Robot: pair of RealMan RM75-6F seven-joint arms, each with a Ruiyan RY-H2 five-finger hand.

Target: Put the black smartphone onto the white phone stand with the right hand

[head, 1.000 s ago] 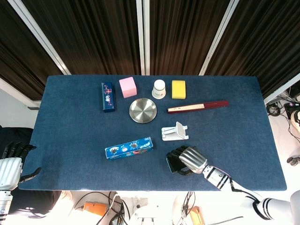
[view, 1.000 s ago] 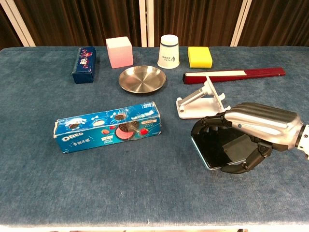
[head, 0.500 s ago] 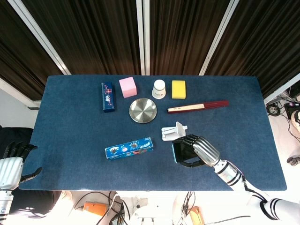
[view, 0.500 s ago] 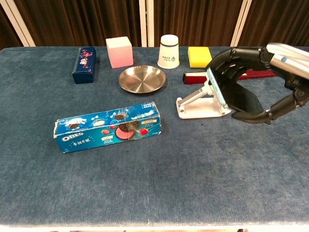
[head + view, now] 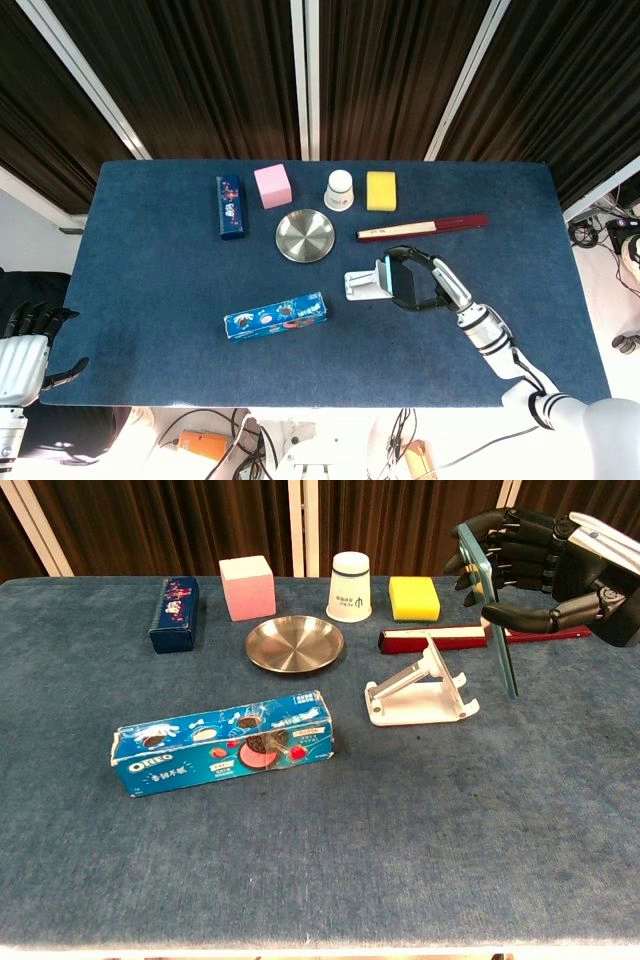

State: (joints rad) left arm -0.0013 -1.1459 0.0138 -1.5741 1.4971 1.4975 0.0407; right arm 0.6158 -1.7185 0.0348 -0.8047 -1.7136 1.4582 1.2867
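Note:
My right hand [image 5: 545, 565] grips the black smartphone [image 5: 492, 615] by its upper part. The phone hangs nearly upright, edge toward the chest camera, just right of and above the white phone stand [image 5: 418, 692]. In the head view the right hand [image 5: 432, 282] holds the smartphone [image 5: 403, 283] directly right of the stand [image 5: 366, 283]; whether phone and stand touch I cannot tell. The stand rests on the blue table with its back plate tilted. My left hand [image 5: 28, 345] stays off the table's near left corner, fingers apart and holding nothing.
An Oreo box [image 5: 222, 742] lies left of the stand. Behind are a steel plate [image 5: 295, 643], a white cup [image 5: 349, 586], a yellow sponge [image 5: 413, 597], a pink cube [image 5: 247, 587], a dark blue box [image 5: 174, 614] and a red folded fan [image 5: 437, 636].
The right hand lifted the smartphone off the table near the front edge, carried it away from me and turned it from flat to nearly upright beside the stand. The left hand stayed put.

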